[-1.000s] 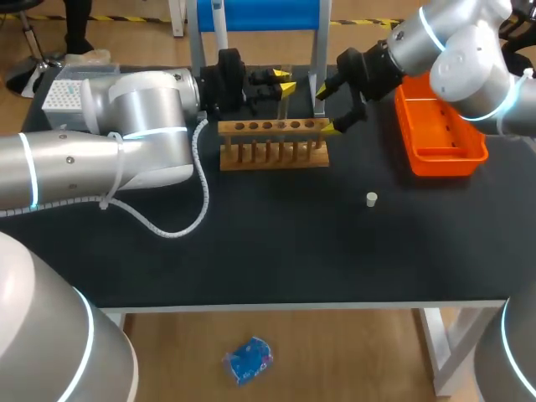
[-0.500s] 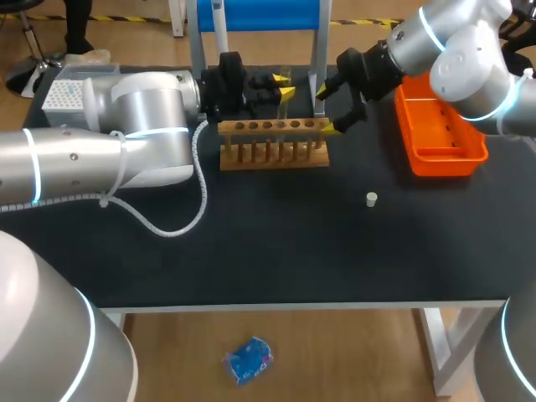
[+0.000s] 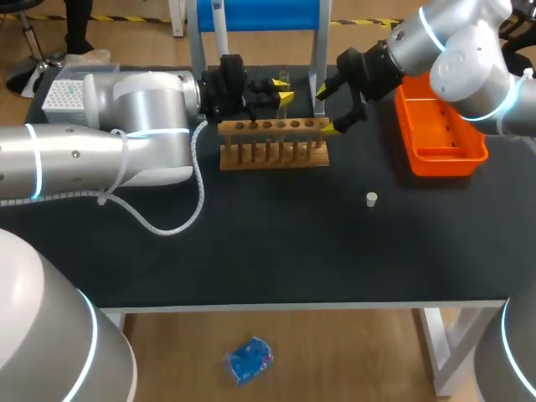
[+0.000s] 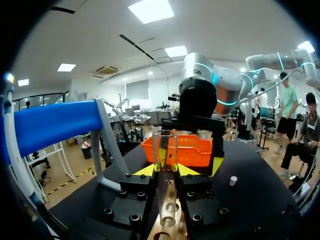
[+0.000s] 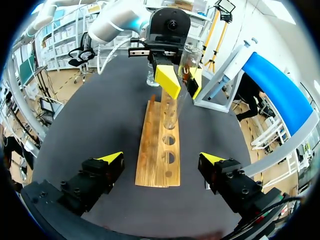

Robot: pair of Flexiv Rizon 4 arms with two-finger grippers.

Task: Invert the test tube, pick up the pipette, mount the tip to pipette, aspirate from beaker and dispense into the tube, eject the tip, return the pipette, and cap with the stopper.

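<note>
A clear test tube (image 3: 284,90) stands roughly upright in the wooden rack (image 3: 273,142), mouth up and rounded end down in a hole. My left gripper (image 3: 283,90) is shut on it; in the left wrist view the test tube (image 4: 165,165) sits between the yellow tips of the left gripper (image 4: 165,170). My right gripper (image 3: 327,107) stands open at the rack's right end. Its wrist view looks along the rack (image 5: 162,145) toward the test tube (image 5: 177,90), with the right gripper (image 5: 161,159) holding nothing. The pipette (image 5: 231,64) hangs on the blue stand. A white stopper (image 3: 372,198) lies on the table.
An orange tray (image 3: 435,134) sits at the back right, behind my right arm. A white tip box (image 3: 64,94) is at the back left. A small beaker (image 5: 151,76) stands beyond the rack's far end. The blue stand (image 3: 256,15) rises right behind the rack.
My left gripper has shifted slightly over the rack with the tube in it. The right arm has not moved.
</note>
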